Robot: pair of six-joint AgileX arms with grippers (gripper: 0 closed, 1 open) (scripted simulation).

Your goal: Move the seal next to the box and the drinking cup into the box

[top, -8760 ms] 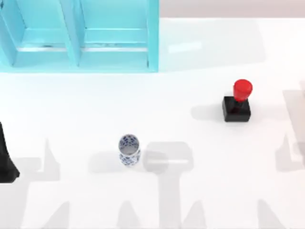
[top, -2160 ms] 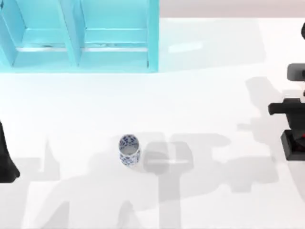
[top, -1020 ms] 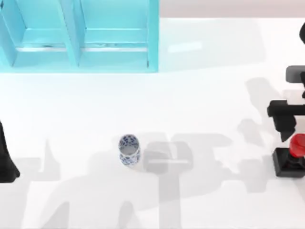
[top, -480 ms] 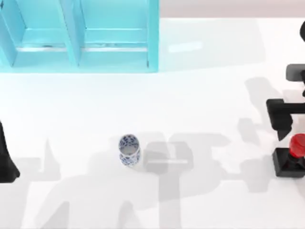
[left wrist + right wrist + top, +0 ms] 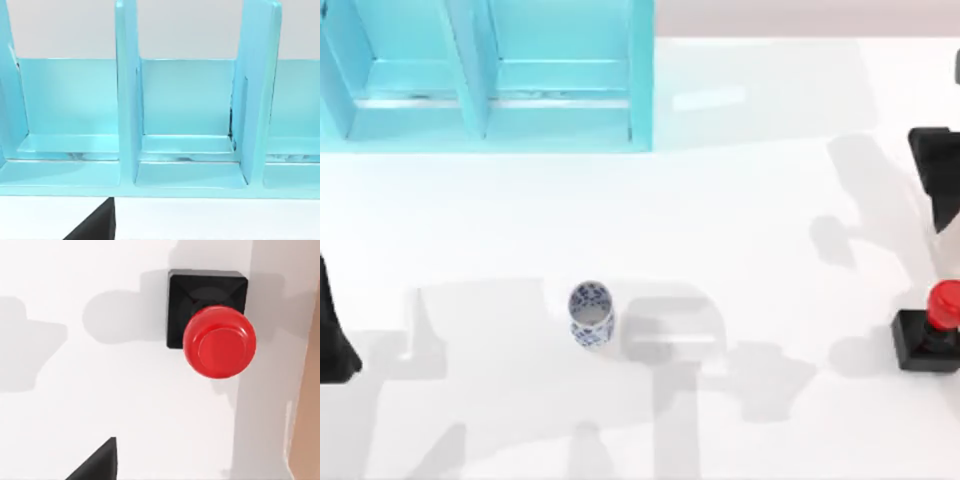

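Box [image 5: 485, 75] cut off by the top and left edges of the top view; full extent impossible to tell. Same box [image 5: 190, 125] cropped on both sides in the left wrist view, outer compartments only partly visible. Right arm [image 5: 935, 175] sliced by the right edge of the top view, pincer state not readable. Left arm [image 5: 332, 335] reduced to a dark sliver at the left edge. Seal [image 5: 930, 325] nearly touching the right edge, base slightly clipped. Dark wedges at the lower border of both wrist views, too partial to identify.

Cup [image 5: 591, 313] mid-table, seal [image 5: 930, 328] far right
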